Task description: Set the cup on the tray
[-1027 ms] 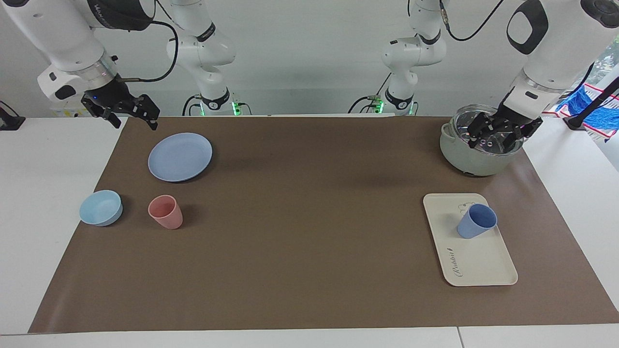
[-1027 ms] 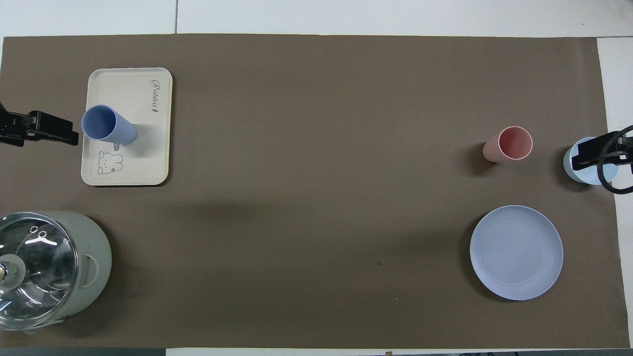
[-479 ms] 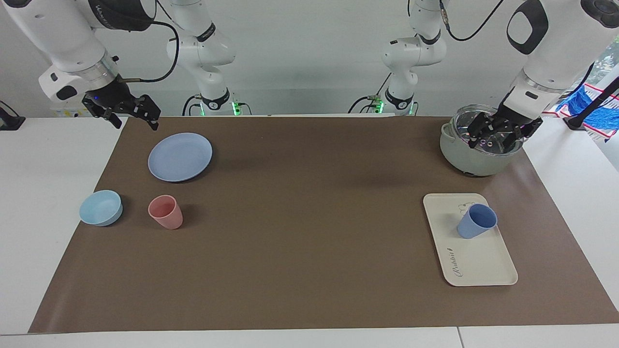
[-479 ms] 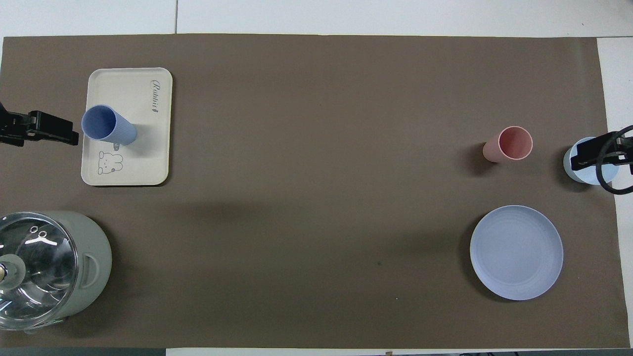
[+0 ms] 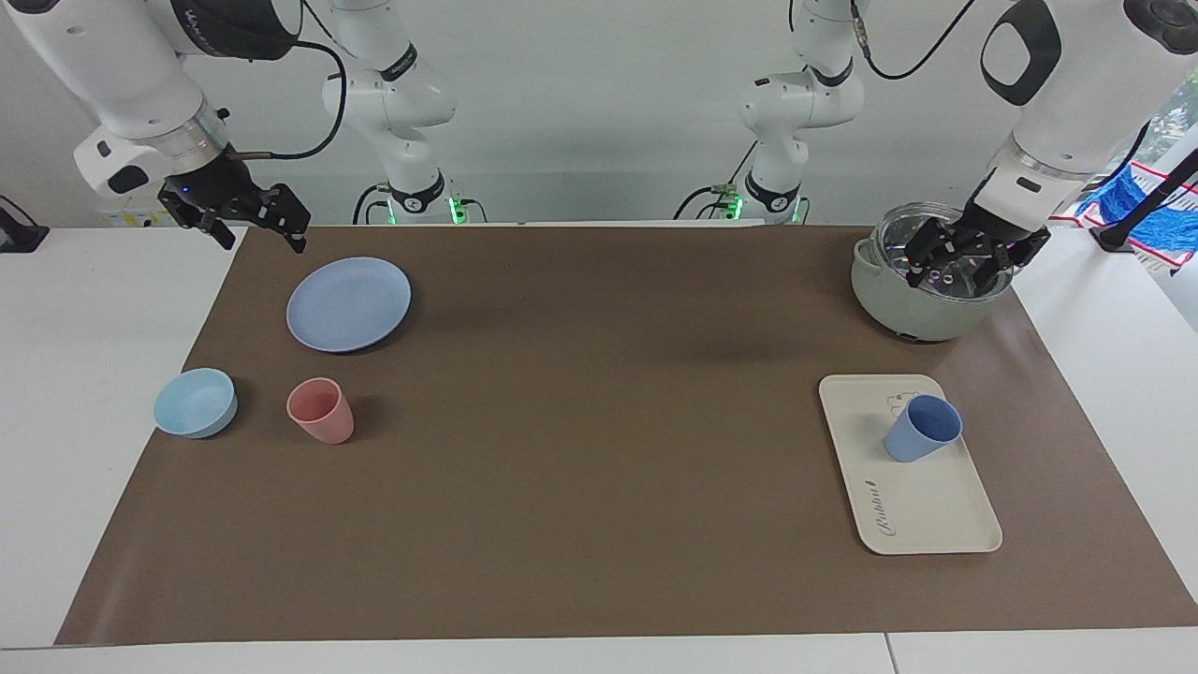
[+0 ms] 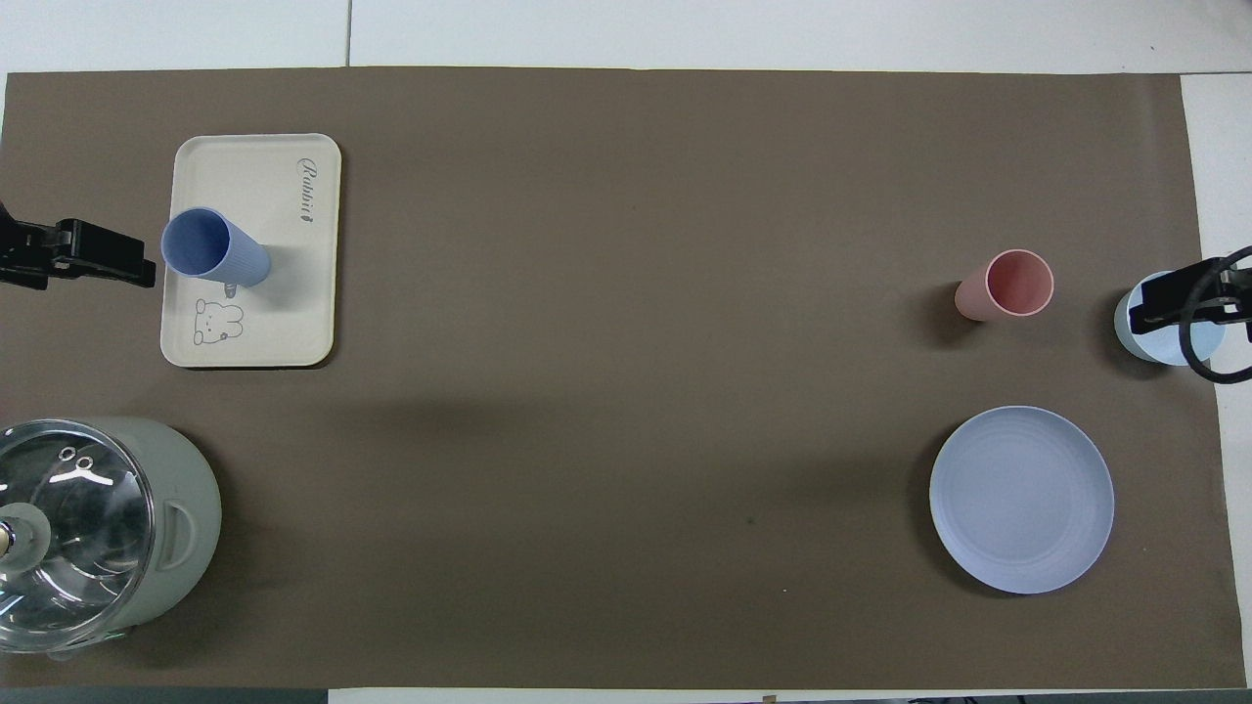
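The periwinkle-blue cup [image 5: 922,428] [image 6: 213,249] stands upright on the cream tray [image 5: 927,510] [image 6: 256,166], at the tray's end nearer to the robots, beside the bear drawing. Nothing is touching it. My left gripper [image 5: 950,273] hangs open and empty in the air near the tray. My right gripper [image 5: 264,240] also hangs open and empty, in the air near the light-blue bowl at the right arm's end. In the overhead view, one left finger [image 6: 103,261] shows beside the tray, and the right gripper's fingers [image 6: 1164,305] cover part of the light-blue bowl.
A grey-green pot with a glass lid [image 5: 922,290] [image 6: 93,533] stands nearer to the robots than the tray. At the right arm's end are a round blue plate [image 5: 348,303] [image 6: 1021,500], a pink cup [image 5: 321,411] [image 6: 1007,286] and a light-blue bowl [image 5: 195,402].
Both grippers are still where they were. The cup, the tray and the other things have not moved.
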